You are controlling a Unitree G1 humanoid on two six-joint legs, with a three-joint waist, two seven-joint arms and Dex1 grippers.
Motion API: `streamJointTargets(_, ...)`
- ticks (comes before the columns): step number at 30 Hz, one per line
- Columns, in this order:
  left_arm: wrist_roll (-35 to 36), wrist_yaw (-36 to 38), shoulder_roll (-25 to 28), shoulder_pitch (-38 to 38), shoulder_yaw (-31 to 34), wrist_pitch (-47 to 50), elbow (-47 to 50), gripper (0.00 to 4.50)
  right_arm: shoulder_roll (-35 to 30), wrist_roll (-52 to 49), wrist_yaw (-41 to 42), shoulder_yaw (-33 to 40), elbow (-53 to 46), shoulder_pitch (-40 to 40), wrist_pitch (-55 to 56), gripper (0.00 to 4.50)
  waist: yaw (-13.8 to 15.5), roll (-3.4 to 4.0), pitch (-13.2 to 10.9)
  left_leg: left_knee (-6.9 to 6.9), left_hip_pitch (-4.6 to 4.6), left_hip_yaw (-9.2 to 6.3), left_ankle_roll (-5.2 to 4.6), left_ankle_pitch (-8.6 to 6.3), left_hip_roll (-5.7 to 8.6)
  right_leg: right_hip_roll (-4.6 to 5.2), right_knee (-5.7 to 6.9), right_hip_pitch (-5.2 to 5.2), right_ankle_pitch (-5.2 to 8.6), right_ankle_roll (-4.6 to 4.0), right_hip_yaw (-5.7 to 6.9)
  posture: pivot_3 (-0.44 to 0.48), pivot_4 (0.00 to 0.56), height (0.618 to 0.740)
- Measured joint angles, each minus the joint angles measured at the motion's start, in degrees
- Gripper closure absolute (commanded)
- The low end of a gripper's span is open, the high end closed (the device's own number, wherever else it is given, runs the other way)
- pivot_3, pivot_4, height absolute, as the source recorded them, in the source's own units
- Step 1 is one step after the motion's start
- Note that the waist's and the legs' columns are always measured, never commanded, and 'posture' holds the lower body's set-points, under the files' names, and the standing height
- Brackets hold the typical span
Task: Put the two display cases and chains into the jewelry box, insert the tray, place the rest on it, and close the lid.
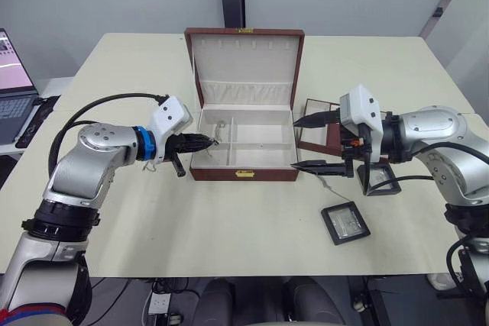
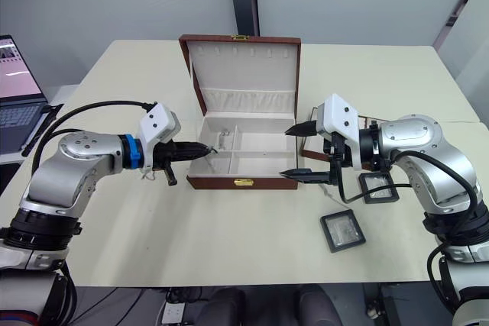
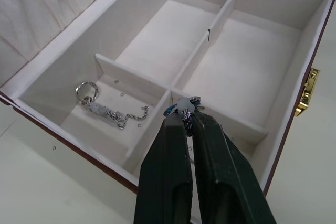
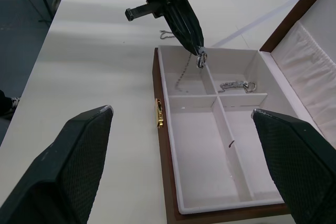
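The jewelry box (image 1: 244, 174) stands open at mid-table, its lid (image 1: 244, 59) upright behind it. My left gripper (image 1: 209, 141) is shut on a thin silver chain (image 4: 201, 61), which dangles over the box's front-left compartment. A second chain (image 3: 112, 114) with a ring lies in the back-left compartment. My right gripper (image 1: 296, 143) is wide open and empty beside the box's right wall. The tray (image 1: 315, 124) lies behind that gripper, partly hidden. Two black-framed display cases (image 1: 345, 223) (image 1: 380, 179) lie on the table, front right.
Another small chain (image 4: 167, 34) rests on the table under my left wrist. A laptop (image 1: 11, 74) sits off the table's left edge. The cream table (image 1: 229, 227) has open room in front of the box.
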State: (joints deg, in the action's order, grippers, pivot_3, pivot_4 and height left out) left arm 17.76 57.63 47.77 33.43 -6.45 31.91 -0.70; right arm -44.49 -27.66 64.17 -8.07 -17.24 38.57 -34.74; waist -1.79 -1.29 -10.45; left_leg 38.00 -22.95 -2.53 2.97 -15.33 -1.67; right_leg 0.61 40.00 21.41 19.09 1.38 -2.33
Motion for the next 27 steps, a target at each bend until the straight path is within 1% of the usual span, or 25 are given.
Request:
streamJointTargets(3,-0.9,0.3,-0.5,-0.1,0.0,-1.2,-1.1,4.48,0.0,0.0,0.0,0.0,0.0,0.0,0.0,0.0,0.0,0.0,0.0,0.0,0.0,0.01,0.0,0.0,0.0,0.01,0.0,0.0,0.0,0.0,0.0,0.0,0.15,0.74)
streamJointTargets(4,-1.0,0.5,-0.5,-0.1,0.0,-1.3,-1.4,4.24,0.0,0.0,0.0,0.0,0.0,0.0,0.0,0.0,0.0,0.0,0.0,0.0,0.0,0.0,0.0,0.0,0.0,0.01,0.0,0.0,0.0,0.0,0.0,0.0,0.15,0.74)
streamJointTargets(6,-1.5,0.6,-0.5,-0.1,0.0,-1.5,-2.2,3.73,0.0,0.0,-0.1,0.0,0.0,0.0,0.0,0.0,0.0,0.0,0.0,0.0,0.0,0.0,0.0,0.0,0.0,0.01,0.0,0.0,0.0,0.0,0.01,0.0,0.15,0.74)
streamJointTargets(8,-2.3,0.6,-0.5,-0.1,0.0,-2.1,-2.7,3.13,0.0,0.0,-0.1,0.0,0.0,0.0,0.0,0.0,0.0,0.0,0.0,0.0,0.0,0.0,0.0,0.0,0.0,0.01,0.0,0.0,0.0,0.0,0.01,0.0,0.15,0.74)
streamJointTargets(14,-2.3,1.4,-0.5,-0.1,0.3,-2.5,-2.8,1.22,0.0,0.0,-0.5,0.0,0.0,0.0,0.0,0.0,0.0,0.0,0.0,0.0,0.0,0.0,0.0,0.0,0.0,0.01,0.01,0.0,0.0,0.0,0.01,0.0,0.15,0.74)
streamJointTargets(16,-1.6,1.8,-0.5,-0.3,1.8,-2.3,-1.9,0.59,0.0,0.1,-0.5,0.0,0.0,0.0,0.0,0.0,0.0,0.0,0.0,0.01,-0.01,0.0,0.0,0.0,-0.01,0.01,0.01,0.0,0.0,0.0,0.01,0.0,0.15,0.74)
streamJointTargets(17,-0.4,1.9,-0.3,-0.9,3.5,-2.2,-1.0,0.25,0.0,0.2,-0.6,0.0,0.0,0.0,0.1,0.0,-0.1,0.0,0.0,0.0,-0.01,0.0,0.0,0.0,-0.02,0.02,0.0,0.01,0.0,0.0,0.0,0.0,0.15,0.74)
streamJointTargets(18,0.6,2.1,0.2,-1.8,5.5,-2.2,0.1,0.02,-0.3,0.6,-0.6,0.1,0.1,0.0,0.3,0.0,-0.1,0.0,0.0,0.0,-0.01,0.01,0.0,0.0,-0.02,0.06,0.01,0.02,0.0,0.0,-0.02,0.0,0.15,0.74)
streamJointTargets(22,4.1,2.6,4.5,-8.3,16.0,-2.2,3.1,0.02,-3.5,1.4,-0.4,3.4,1.6,-2.3,2.3,0.0,-0.1,0.01,0.0,-0.04,0.01,-0.01,0.0,0.0,-0.03,0.27,0.0,0.02,0.0,0.0,0.01,0.0,0.15,0.74)
streamJointTargets(24,4.1,1.2,6.1,-13.9,22.2,-3.3,3.4,0.02,-5.8,1.9,0.0,6.4,3.2,-4.7,4.6,0.0,0.0,0.02,0.0,-0.03,0.04,0.01,0.0,0.0,-0.01,0.33,-0.01,-0.02,0.0,0.0,0.01,0.0,0.15,0.74)
streamJointTargets(27,3.9,-0.6,6.4,-21.0,28.2,-3.9,3.4,0.02,-8.0,2.9,0.3,9.6,5.8,-7.4,7.5,0.0,0.0,0.02,0.0,-0.02,0.03,0.03,-0.01,-0.01,0.01,0.38,-0.01,-0.03,0.0,0.0,0.01,0.0,0.15,0.74)
